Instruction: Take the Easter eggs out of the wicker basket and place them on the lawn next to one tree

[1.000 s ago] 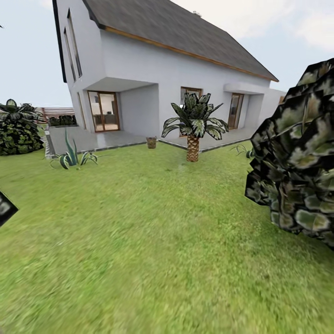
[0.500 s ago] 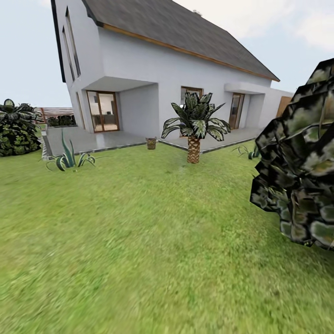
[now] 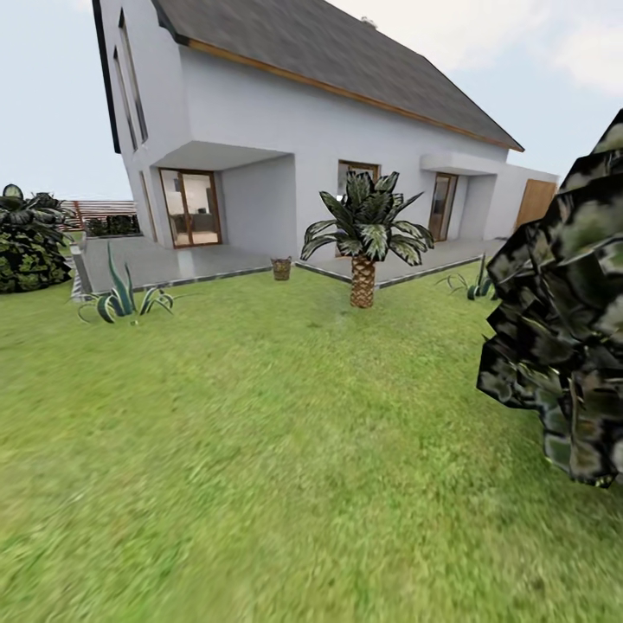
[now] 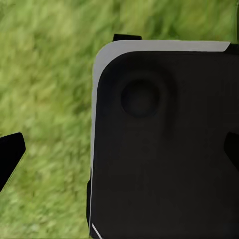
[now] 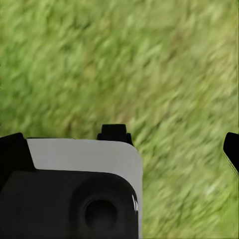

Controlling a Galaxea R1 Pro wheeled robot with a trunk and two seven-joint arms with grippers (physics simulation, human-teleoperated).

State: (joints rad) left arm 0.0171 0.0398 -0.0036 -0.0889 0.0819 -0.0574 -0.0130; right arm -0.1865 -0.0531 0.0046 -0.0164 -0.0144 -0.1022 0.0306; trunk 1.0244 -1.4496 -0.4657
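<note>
The wicker basket stands far off on the lawn, at the edge of the grey paving in front of the white house. It is too small to tell whether eggs lie in it. Dark leaf cards of a tree fill the right side close by; its trunk is hidden. In the left wrist view my left gripper is open over grass, its black fingertips at the frame's edges. My right gripper is open too, with nothing between its fingers.
A palm with a scaly trunk stands mid-lawn before the house. An agave grows at the paving's corner, a dark bush at far left. A dark, grey-edged part of my own body shows in both wrist views.
The whole head view has shifted, so the camera has moved: the tree foliage now sits farther right, the agave farther left, and a wooden door by the house has come into view.
</note>
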